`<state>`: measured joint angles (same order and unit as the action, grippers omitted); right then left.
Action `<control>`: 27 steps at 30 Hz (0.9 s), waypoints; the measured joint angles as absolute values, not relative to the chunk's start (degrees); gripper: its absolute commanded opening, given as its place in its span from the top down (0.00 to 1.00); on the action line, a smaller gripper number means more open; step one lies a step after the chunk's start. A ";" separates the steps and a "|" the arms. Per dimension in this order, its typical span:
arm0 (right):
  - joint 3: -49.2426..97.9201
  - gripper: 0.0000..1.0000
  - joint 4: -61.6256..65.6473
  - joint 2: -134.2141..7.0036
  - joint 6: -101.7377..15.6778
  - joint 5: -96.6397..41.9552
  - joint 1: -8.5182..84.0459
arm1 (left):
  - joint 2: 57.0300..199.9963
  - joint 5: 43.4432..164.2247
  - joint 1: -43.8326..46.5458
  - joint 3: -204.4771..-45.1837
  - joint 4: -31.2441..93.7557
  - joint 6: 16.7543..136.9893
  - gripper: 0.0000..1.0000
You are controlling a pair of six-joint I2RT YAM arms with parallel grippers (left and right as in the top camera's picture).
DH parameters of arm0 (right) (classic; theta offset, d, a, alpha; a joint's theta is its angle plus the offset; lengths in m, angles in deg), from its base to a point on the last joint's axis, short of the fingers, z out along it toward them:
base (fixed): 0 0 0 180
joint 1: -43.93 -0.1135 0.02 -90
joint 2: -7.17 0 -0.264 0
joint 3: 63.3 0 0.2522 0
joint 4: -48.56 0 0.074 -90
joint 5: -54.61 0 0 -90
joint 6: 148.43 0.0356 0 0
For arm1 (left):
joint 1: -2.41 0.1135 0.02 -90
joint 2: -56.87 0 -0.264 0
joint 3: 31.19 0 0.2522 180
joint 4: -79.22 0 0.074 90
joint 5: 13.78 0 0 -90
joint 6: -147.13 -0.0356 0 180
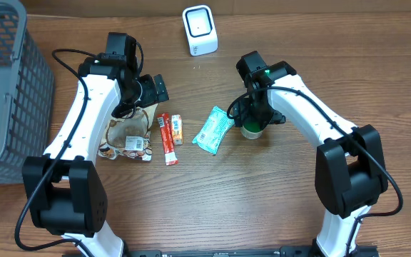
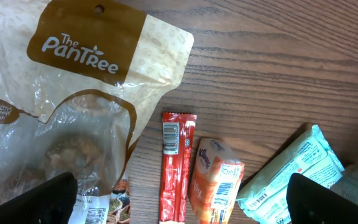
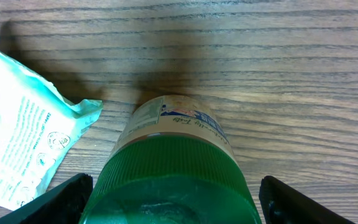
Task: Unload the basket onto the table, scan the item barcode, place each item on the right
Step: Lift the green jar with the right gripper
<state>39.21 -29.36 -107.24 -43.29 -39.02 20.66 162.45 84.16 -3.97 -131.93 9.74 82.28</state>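
The green-capped jar (image 3: 169, 165) stands upright, axis vertical, cap up, ungripped inside the spread right hand (image 3: 176, 193).

pouch (image 2: 104, 56) — "The PanTree" | orange pack (image 2: 216, 180) — "Kleenex" | jar label (image 3: 185, 121) — illegible

Matt wood-grain table (image 3: 291, 50); ribbed green plastic lid (image 3: 173, 180).

Right wrist view: the green-lidded jar (image 3: 174, 177) runs off the bottom edge, and overhead the right arm (image 1: 312, 118) covers most of it. The pouch (image 2: 73, 99) is clipped left and top. The basket (image 1: 6, 93) is cut by the left edge. The teal packet (image 1: 212, 130) has a barcode too small to read.
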 measured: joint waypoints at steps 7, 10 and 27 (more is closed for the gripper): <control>38.01 0.14 -27.40 -107.24 -43.75 -39.00 20.64 | 162.45 84.14 -3.97 -131.93 9.74 82.28 0.00; 35.52 0.15 -25.23 -107.24 -44.21 -38.96 20.64 | 162.45 84.14 -3.97 -131.93 9.74 82.28 0.00; 31.04 0.30 -20.88 -107.24 -44.95 -38.74 20.64 | 162.45 84.14 -3.97 -131.93 9.74 82.28 0.00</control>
